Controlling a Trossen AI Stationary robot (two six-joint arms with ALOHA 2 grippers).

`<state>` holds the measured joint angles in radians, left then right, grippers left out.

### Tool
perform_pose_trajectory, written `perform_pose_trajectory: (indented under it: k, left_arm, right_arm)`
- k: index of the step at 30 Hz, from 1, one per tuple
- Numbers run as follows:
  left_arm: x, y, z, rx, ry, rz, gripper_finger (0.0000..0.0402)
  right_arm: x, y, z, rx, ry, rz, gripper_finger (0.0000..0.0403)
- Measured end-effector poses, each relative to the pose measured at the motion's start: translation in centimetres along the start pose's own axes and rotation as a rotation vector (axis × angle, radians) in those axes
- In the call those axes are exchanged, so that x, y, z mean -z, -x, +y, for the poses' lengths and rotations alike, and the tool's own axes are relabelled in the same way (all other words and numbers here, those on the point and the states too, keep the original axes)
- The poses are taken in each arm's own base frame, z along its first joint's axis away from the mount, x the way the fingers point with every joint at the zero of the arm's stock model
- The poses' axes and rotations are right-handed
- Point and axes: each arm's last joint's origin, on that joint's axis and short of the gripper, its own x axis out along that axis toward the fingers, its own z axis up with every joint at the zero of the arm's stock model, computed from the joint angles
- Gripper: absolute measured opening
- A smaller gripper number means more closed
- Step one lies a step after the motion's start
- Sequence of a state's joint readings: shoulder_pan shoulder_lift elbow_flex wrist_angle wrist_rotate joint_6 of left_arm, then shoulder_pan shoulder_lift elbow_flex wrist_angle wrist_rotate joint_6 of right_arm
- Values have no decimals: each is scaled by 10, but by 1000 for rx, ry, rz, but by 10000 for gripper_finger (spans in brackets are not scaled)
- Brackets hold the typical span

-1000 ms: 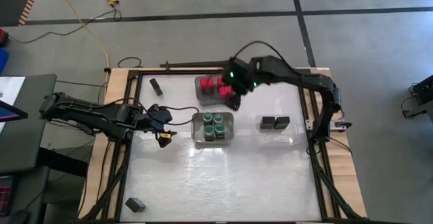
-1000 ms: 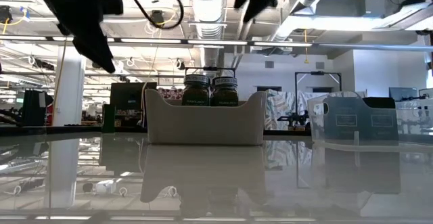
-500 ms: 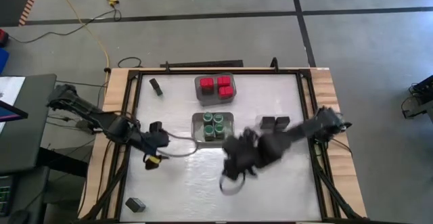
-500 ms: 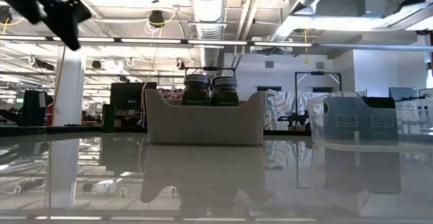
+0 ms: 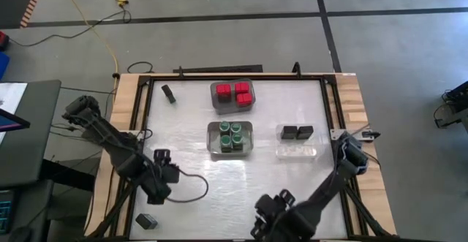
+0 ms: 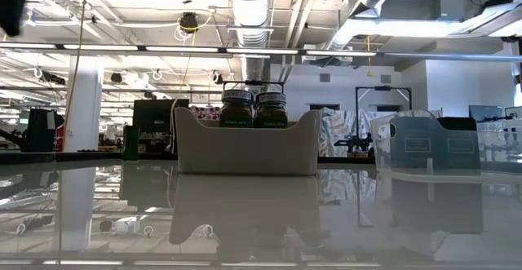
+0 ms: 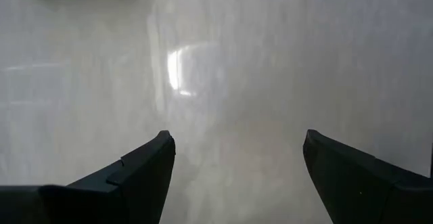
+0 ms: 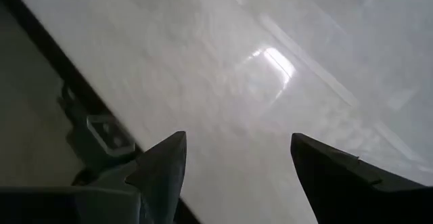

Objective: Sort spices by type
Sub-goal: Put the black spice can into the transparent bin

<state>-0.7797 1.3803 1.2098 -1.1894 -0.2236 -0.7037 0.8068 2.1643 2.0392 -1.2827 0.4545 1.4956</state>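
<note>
Red-topped spices sit in a clear bin at the far middle. Green-lidded jars stand in a bin at the centre, also seen in the low view. Two dark tins sit in a clear bin at the right. One loose dark tin lies at the far left and another at the near left corner. My left gripper hangs open over the bare table, a little beyond the near-left tin. My right gripper hangs open at the near edge.
The table's dark frame rail runs just beside my right gripper. A cable loops in the air from my left gripper. The white table surface between the bins and the near edge holds nothing else.
My right gripper has swung from above the red-topped bin at the far side down across the table to the near edge, rolling as it went. My left gripper has moved from beside the green-jar bin toward the near left corner. Both stayed open and empty.
</note>
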Motion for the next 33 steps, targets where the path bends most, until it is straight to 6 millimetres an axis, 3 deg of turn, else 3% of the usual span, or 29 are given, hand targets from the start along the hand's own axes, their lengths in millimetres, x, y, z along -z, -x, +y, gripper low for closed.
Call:
perform_pose_trajectory:
  k: [12,19,24,33]
  left_arm:
    - [21,0,-75,141,-93,179,313]
    - [35,-1,-113,129,-174,216,313]
    - [48,-10,-127,126,-276,264,313]
    - [51,-11,-130,119,-379,231,313]
  right_arm:
    - [31,19,0,-33,103,-10,291]
    - [33,19,1,-36,75,-11,291]
    - [29,17,1,-34,14,-17,291]
    - [19,12,1,-29,-16,-21,291]
